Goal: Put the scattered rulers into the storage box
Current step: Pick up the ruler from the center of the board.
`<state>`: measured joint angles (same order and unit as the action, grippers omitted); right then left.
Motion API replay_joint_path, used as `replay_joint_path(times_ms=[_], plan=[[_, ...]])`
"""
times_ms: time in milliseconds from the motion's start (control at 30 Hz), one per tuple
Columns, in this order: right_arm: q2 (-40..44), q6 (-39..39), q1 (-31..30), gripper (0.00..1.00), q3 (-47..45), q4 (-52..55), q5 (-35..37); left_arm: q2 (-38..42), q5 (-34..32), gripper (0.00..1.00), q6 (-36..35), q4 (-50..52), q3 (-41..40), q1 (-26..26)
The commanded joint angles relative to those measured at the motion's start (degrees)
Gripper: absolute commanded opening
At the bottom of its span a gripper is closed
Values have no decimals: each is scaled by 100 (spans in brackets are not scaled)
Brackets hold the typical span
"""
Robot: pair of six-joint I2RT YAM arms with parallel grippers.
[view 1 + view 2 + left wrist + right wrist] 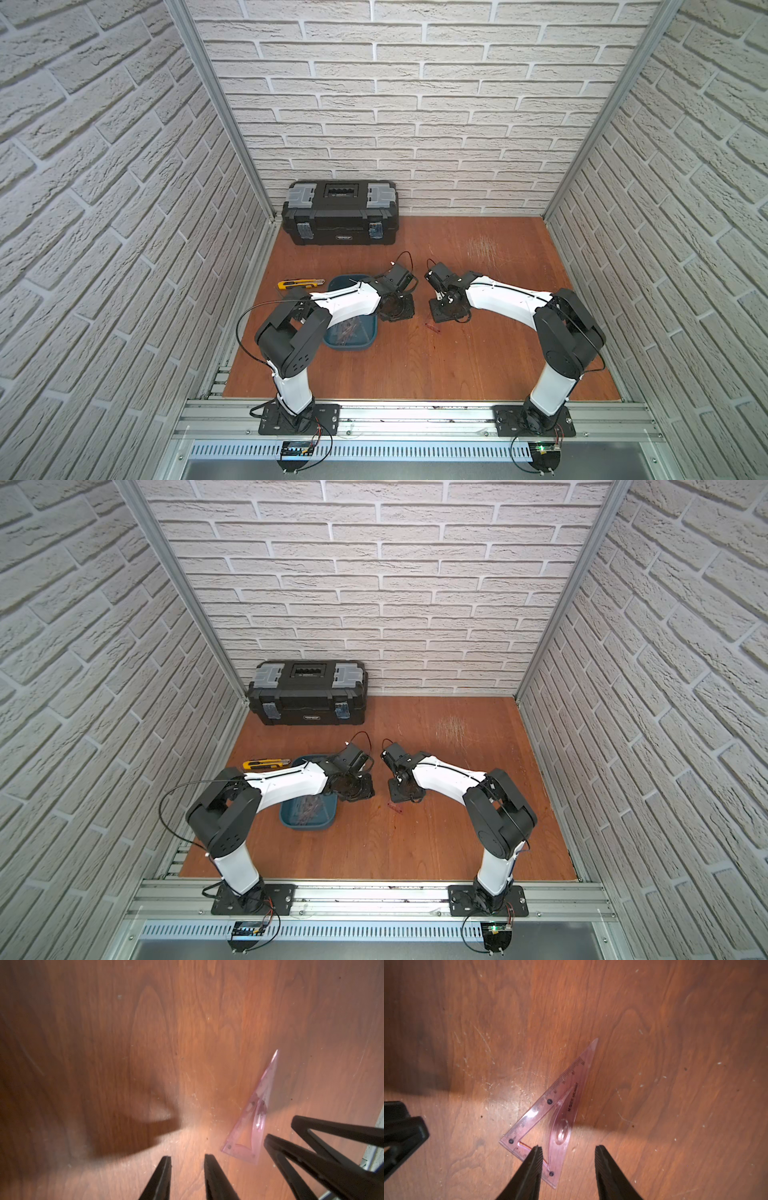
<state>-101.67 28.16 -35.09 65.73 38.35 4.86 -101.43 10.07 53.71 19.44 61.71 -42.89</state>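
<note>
- Several rulers [347, 330] already lie inside the teal storage box [350, 345], left of centre in both top views and partly under the left arm.
- One pink set square [560, 1118] is left to collect, flat on the wooden table [457, 365] near the frame's centre.
- The right gripper [569, 1148] hangs over it, jaws spread and empty.
- The left gripper [188, 1159] is just beside it, jaws slightly apart and empty.
</note>
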Motion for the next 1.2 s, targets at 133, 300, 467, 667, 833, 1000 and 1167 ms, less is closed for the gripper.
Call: replay_joint_path(times_ms=[133,300,467,667,833,1000,1167], plan=[[-124,42,-90,46,150,-26,-3,220,-112,33,-1,-46,-107,-35],[-160,42,-124,46,173,-30,3,271,-136,33,-11,-19,-107,-29],[-238,48,-138,46,185,-38,1,264,-137,33,-10,-23,-107,-27],[-292,50,-148,45,177,-67,-3,276,-141,33,-10,-30,-105,-33],[-313,58,-147,43,184,-71,-5,257,-137,33,-10,-32,-107,-38],[-379,67,-156,43,209,-69,13,271,-136,32,-8,-46,-138,-35],[-450,75,-165,42,241,-59,66,273,-130,32,12,-95,-175,-33]])
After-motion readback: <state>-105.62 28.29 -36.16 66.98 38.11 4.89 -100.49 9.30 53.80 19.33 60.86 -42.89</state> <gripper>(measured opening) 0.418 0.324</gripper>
